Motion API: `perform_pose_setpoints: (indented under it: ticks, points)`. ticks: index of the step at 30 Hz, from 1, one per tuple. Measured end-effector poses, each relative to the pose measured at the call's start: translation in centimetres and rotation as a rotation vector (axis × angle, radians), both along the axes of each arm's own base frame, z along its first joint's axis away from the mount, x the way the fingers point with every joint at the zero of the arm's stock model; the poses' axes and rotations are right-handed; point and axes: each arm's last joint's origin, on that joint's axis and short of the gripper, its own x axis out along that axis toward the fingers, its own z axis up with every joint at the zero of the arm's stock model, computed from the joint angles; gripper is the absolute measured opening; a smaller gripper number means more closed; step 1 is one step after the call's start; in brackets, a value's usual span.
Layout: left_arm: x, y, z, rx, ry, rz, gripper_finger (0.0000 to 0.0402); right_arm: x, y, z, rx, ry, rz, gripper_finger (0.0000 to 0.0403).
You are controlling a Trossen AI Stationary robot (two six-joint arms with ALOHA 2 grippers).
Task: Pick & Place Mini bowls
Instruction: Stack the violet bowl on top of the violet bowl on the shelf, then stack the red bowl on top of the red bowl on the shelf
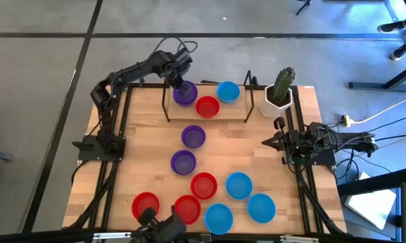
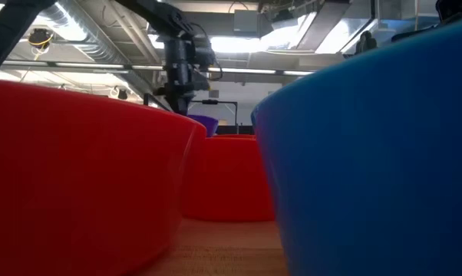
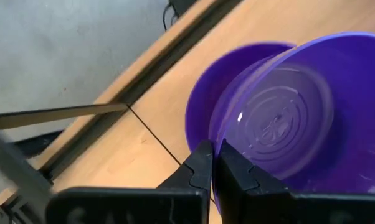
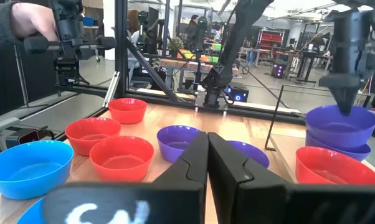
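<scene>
At the far side of the table (image 1: 257,145), the left gripper (image 1: 181,84) is pinched shut on the rim of a purple bowl (image 1: 185,95), held just above a second purple bowl (image 3: 203,102) beside a red bowl (image 1: 207,106). If the thin rim slips, the held bowl could tip or land crooked. Whether the two purple bowls touch cannot be made out. The right gripper (image 4: 207,155) is parked at the table's right edge, closed and empty. Most of the low view is blocked by nearby bowls.
</scene>
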Motion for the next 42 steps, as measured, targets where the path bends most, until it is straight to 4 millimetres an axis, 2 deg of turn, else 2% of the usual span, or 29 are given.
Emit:
perform_pose_setpoints:
  ticks: [5, 10, 21, 25, 29, 32, 35, 39, 42]
  points:
    - [0.5, 0.5, -1.6, -0.029, 0.033, -0.006, 0.0003, 0.0, 0.0, 0.0, 0.000, 0.000, 0.000, 0.0012]
    - [0.6, 0.7, -1.9, -0.033, 0.032, -0.007, 0.0012, 0.0, 0.0, 0.0, 0.000, 0.000, 0.000, 0.0012]
    - [0.7, 0.4, -1.8, -0.015, 0.069, -0.082, 0.0081, 0.0, 0.0, 0.0, 0.000, 0.000, 0.000, 0.0012]
    - [0.6, 0.4, -1.0, 0.027, 0.084, -0.112, 0.0101, 0.0, 0.0, 0.0, 0.000, 0.000, 0.000, 0.0012]
    - [0.4, 0.0, 1.5, 0.083, 0.028, -0.113, 0.0113, 0.0, 0.0, 0.0, 0.000, 0.000, 0.000, 0.0012]
    - [0.2, -2.0, 4.1, 0.100, -0.060, -0.169, 0.0115, 0.0, 0.0, 0.0, 0.000, 0.000, 0.000, 0.0012]
    - [-0.3, -5.6, 7.9, 0.154, -0.160, -0.265, 0.0111, 0.0, 0.0, 0.0, 0.000, 0.000, 0.000, 0.0012]
    - [-2.2, -13.1, 12.1, 0.166, -0.356, -0.532, 0.0102, 0.0, 0.0, 0.0, 0.000, 0.000, 0.000, 0.0012]
    - [-4.4, -18.8, 13.8, 0.208, -0.534, -0.741, 0.0096, 0.0, 0.0, 0.0, 0.000, 0.000, 0.000, 0.0012]
